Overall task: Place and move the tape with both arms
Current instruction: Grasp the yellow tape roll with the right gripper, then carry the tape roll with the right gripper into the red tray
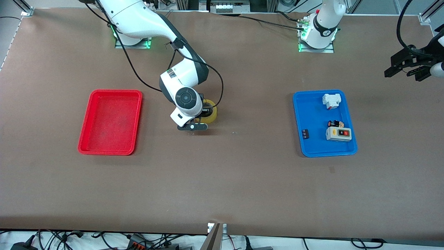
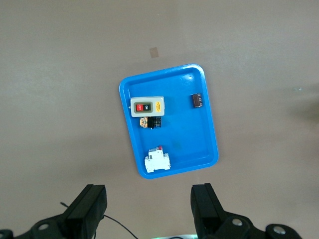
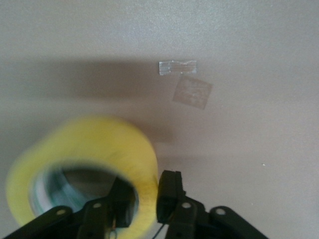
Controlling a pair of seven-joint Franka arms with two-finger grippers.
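Observation:
The yellow tape (image 1: 211,115) is at the middle of the table, between the two trays, standing tilted at or just above the surface. My right gripper (image 1: 204,114) is down on it. In the right wrist view one finger is inside the tape's (image 3: 99,144) hollow centre and the other outside, so the right gripper (image 3: 146,196) is closing on the roll's wall. My left gripper (image 1: 404,69) is open and empty, up in the air over the left arm's end of the table, waiting. In the left wrist view the left gripper (image 2: 149,209) looks down from high up.
A red tray (image 1: 85,128) lies empty toward the right arm's end. A blue tray (image 1: 298,118) toward the left arm's end holds a grey switch box (image 1: 338,134), a white breaker (image 1: 331,100) and small parts. The blue tray also shows in the left wrist view (image 2: 127,129).

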